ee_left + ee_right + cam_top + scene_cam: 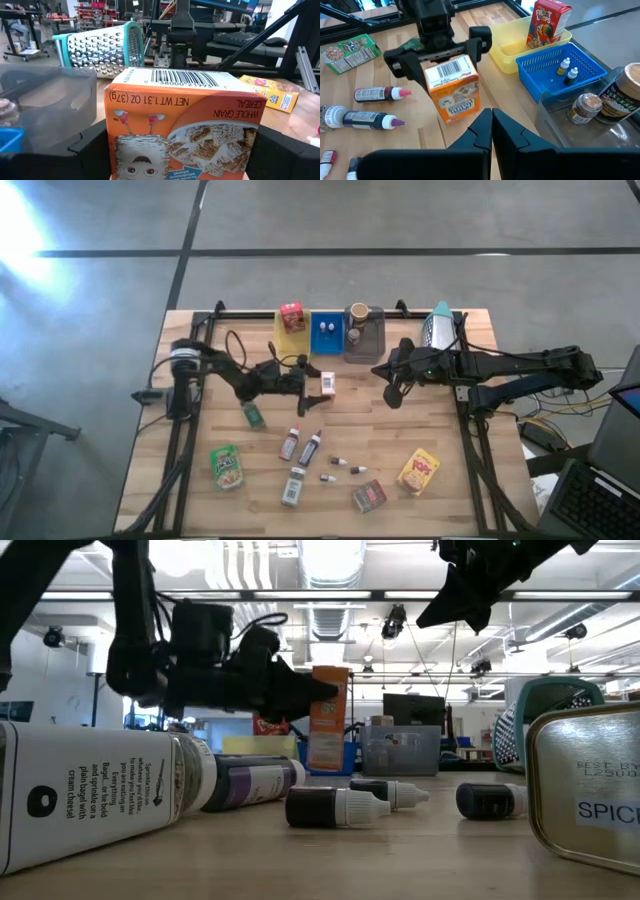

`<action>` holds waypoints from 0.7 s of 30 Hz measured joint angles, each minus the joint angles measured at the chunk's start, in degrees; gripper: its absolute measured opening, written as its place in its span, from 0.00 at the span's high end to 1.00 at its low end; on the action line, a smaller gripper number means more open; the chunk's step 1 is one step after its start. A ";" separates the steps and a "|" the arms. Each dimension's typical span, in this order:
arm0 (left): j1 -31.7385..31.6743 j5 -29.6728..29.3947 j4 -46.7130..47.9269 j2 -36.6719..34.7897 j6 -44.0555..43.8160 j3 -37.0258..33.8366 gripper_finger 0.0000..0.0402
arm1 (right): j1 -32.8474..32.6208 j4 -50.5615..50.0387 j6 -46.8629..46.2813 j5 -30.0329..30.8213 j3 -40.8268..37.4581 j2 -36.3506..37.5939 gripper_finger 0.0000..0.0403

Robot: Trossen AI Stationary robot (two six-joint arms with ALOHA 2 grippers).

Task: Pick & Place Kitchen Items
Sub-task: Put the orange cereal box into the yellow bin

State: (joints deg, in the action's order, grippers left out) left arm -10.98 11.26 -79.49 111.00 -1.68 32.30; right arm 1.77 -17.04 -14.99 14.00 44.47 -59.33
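Two trays [560,70] nr held cereal box [452,92]; right gripper [491,131] shut beside.

Orange cereal box [453,92] with black barcode, red box [548,23] in yellow tray [511,48], blue basket [555,75]

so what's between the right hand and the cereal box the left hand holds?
Nothing: in the right wrist view only bare table separates the shut right hand from the cereal box.

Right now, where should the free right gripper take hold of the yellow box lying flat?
Probably across its two long edges, straight down from above. The yellow box lies flat and slanted, nothing touching it, so the shut right gripper must open and turn to match.
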 joint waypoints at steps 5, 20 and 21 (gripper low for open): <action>-0.01 -0.06 -4.02 4.02 -1.28 0.45 0.13 | 0.00 -0.03 0.01 -0.01 0.00 0.00 0.98; -0.74 -0.04 -6.44 6.05 0.01 0.45 0.13 | 0.00 -0.02 0.01 0.00 0.00 0.00 0.98; -0.74 -0.09 -6.39 6.05 0.01 0.57 0.13 | 0.00 -0.04 0.01 0.00 0.00 0.00 0.98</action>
State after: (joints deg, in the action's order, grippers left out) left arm -11.73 11.17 -85.88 117.05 -1.67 32.88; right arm 1.77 -17.08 -14.98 14.00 44.47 -59.33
